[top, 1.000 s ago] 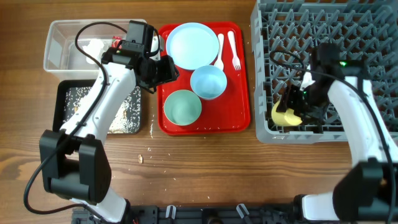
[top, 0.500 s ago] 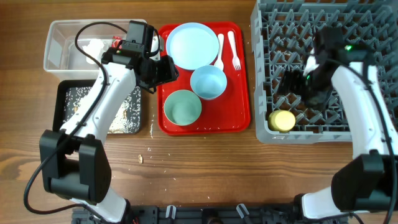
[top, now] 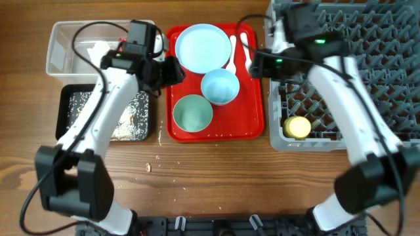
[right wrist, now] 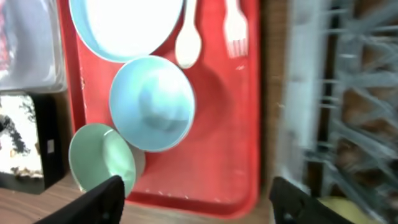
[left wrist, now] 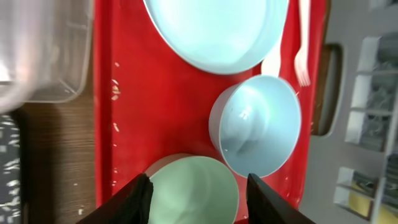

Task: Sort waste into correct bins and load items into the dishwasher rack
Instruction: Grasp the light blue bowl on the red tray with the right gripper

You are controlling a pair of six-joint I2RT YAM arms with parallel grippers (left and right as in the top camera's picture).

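Near the front edge of the surface (top: 216,190), a few crumbs (top: 148,166) lay loose on the wood. Just behind them on the right, the cup (top: 298,126) sat in the front-left corner of the rack (top: 387,39), which filled the surface's right end.

The red tray (top: 246,111) lay in the middle. The green bowl (top: 192,113) stood at its front, left of centre, with the blue bowl (top: 220,86) just beside it, behind and to the right. Left of the red tray, the black tray (top: 63,115) held the scraps (top: 128,124).

The left fingers (top: 172,71) hung over the red tray's left edge, level with the blue bowl. They were partly spread with nothing between them, and the wrist view looked down past them onto the green bowl. The right fingers (top: 257,63) hung over the red tray's right edge, close to the rack's left wall, spread wide and holding nothing.

Farther back, the plate (top: 203,47) took up the back of the red tray. The spoon (right wrist: 188,40) and fork (right wrist: 235,31) lay side by side to its right, toward the back-right corner. At the surface's back-left corner, behind the black tray, the tub (top: 59,62) held the tissue (top: 98,48).
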